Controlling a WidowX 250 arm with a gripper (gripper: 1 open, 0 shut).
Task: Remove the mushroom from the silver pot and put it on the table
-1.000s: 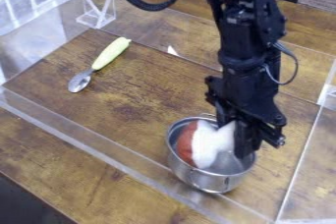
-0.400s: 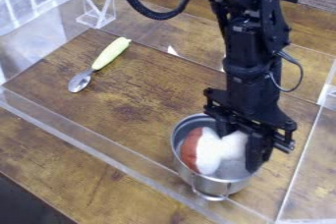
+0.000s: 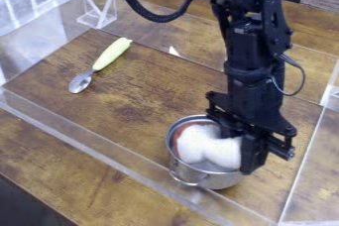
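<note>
Here, left to right:
Spoon (image 3: 101, 61): yellow handle, dull metal bowl; lies toward the table's (image 3: 159, 71) far left corner.
Table: dark wood planks with visible grain, clear acrylic walls.
Silver pot (image 3: 199, 170): shiny round steel, near the front edge; it now sits tipped and shifted slightly left.
Mushroom (image 3: 209, 150): smooth white stem, reddish cap; has turned within the pot, not yet lifted clear.
Gripper (image 3: 247, 143): black fingers narrowed tight against the mushroom; extraction appears underway.

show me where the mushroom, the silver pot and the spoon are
mushroom (image 3: 209, 149), camera view, on its white stem.
silver pot (image 3: 183, 173), camera view, on its near left rim.
spoon (image 3: 111, 53), camera view, on its yellow handle.
</note>
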